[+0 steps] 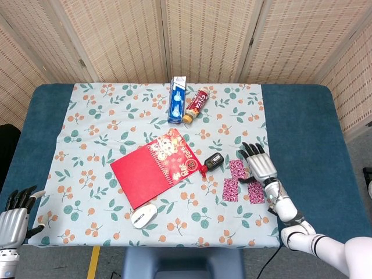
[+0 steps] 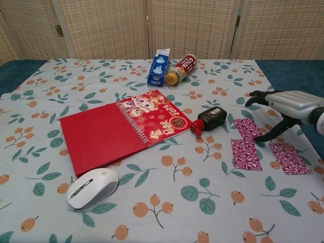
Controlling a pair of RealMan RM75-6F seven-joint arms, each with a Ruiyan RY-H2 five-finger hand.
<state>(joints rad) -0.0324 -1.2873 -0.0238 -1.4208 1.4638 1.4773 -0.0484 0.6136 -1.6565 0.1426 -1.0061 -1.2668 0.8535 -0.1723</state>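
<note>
My right hand (image 1: 258,165) (image 2: 286,104) hovers low over the right part of the floral cloth with its fingers spread and nothing in it. Its thumb tip points down beside the farthest of three magenta patterned pieces (image 2: 247,127) (image 1: 237,168). The second piece (image 2: 245,153) and the third piece (image 2: 289,158) lie flat nearer the front edge. A small black bottle with a red top (image 2: 211,117) (image 1: 213,161) lies just left of that hand. My left hand (image 1: 14,218) hangs off the table's front left corner, fingers apart and empty; the chest view does not show it.
An open red notebook (image 1: 157,165) (image 2: 124,129) lies mid-table, with a white mouse (image 1: 143,215) (image 2: 92,187) in front of it. At the back lie a blue box (image 1: 176,100) (image 2: 158,67) and a red tube with a yellow cap (image 1: 196,105) (image 2: 182,69). Blue table edges (image 1: 302,133) flank the cloth.
</note>
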